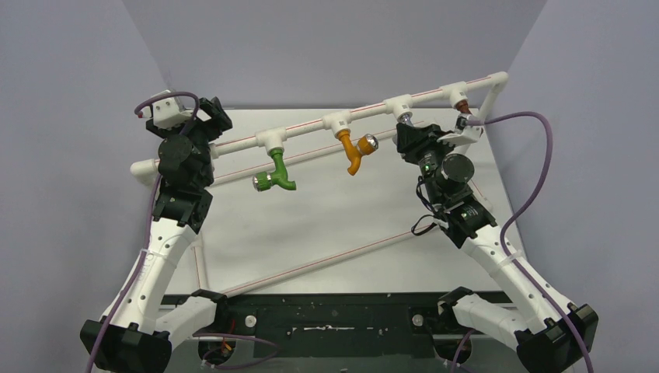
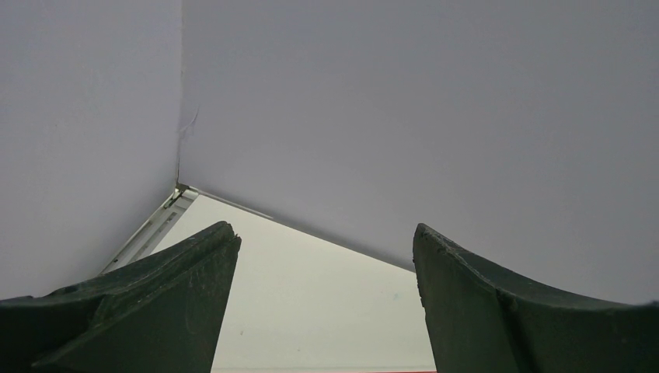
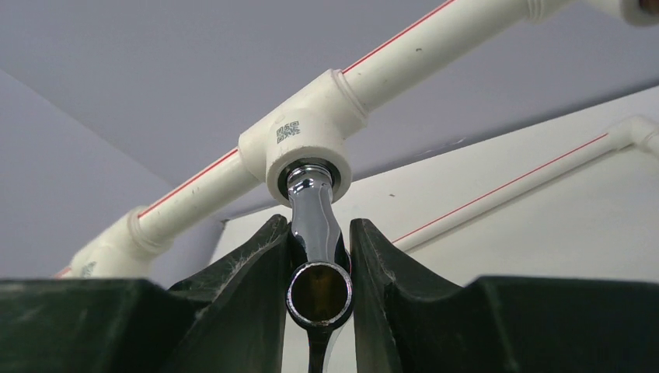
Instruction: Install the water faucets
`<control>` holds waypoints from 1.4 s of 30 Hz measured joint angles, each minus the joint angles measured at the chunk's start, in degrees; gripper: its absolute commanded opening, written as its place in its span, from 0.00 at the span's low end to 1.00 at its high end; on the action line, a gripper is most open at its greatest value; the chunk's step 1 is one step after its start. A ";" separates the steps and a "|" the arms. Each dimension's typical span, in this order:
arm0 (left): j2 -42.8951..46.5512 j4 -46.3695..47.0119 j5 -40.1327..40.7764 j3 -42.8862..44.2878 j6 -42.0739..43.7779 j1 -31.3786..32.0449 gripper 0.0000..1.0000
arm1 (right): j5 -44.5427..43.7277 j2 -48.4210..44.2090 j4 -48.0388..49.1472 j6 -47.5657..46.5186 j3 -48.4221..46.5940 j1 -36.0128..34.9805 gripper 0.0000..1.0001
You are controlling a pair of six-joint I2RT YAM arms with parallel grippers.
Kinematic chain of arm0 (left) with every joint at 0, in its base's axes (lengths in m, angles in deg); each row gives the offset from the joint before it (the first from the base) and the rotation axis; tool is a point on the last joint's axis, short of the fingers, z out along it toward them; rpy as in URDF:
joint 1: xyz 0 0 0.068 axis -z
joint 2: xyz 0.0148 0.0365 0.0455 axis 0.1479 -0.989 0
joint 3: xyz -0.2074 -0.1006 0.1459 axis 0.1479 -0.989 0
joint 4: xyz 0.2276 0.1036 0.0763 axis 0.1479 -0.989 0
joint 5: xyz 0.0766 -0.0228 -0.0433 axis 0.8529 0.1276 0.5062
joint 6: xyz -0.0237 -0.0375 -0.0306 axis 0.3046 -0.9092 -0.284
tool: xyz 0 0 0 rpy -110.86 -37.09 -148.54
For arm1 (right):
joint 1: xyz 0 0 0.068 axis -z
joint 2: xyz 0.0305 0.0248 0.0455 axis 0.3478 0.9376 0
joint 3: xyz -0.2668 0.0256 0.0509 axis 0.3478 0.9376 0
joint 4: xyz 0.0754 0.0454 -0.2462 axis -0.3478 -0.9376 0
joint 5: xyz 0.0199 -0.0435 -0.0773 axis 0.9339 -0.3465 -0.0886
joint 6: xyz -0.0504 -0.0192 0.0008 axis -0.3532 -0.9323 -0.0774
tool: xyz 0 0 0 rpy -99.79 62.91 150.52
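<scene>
A white pipe rail [image 1: 365, 110] with several tee fittings runs across the back. A green faucet [image 1: 275, 174] and an orange faucet [image 1: 353, 152] hang from two tees. A brown faucet [image 1: 461, 106] sits in the far right tee. My right gripper [image 1: 406, 130] is shut on the chrome faucet [image 3: 316, 249], whose stem sits in the mouth of a white tee [image 3: 305, 146]; its open spout end faces the camera between the fingers [image 3: 247, 264]. My left gripper [image 1: 208, 116] is open and empty at the left end of the rail; its fingers [image 2: 194, 272] frame only bare table and wall.
A lower white pipe [image 1: 311, 159] with a red stripe runs below the rail, and another [image 1: 319, 264] crosses the table diagonally. Grey walls enclose the back and both sides. The arm bases sit on a black strip [image 1: 334, 315] at the near edge.
</scene>
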 measured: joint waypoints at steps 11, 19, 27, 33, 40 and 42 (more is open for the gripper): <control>0.02 -0.02 -0.02 0.00 0.00 0.00 0.80 | -2.10 -0.98 0.39 26.16 2.05 0.24 0.00; 0.04 -0.02 0.00 0.00 0.00 0.00 0.80 | -2.95 -1.05 0.44 42.45 2.95 0.24 0.00; 0.11 0.00 -0.02 0.00 0.00 0.00 0.80 | -3.65 -1.22 -0.33 56.37 3.43 0.24 0.00; 0.11 -0.02 0.00 0.00 -0.02 0.00 0.80 | -3.69 -1.25 -1.11 62.93 3.45 0.22 0.00; 0.11 0.00 -0.02 0.00 -0.02 0.00 0.80 | -3.74 -1.27 -1.49 65.24 3.45 0.20 0.14; 0.09 0.00 -0.02 0.00 -0.02 0.00 0.80 | -3.74 -1.42 -1.68 65.37 3.45 0.20 0.25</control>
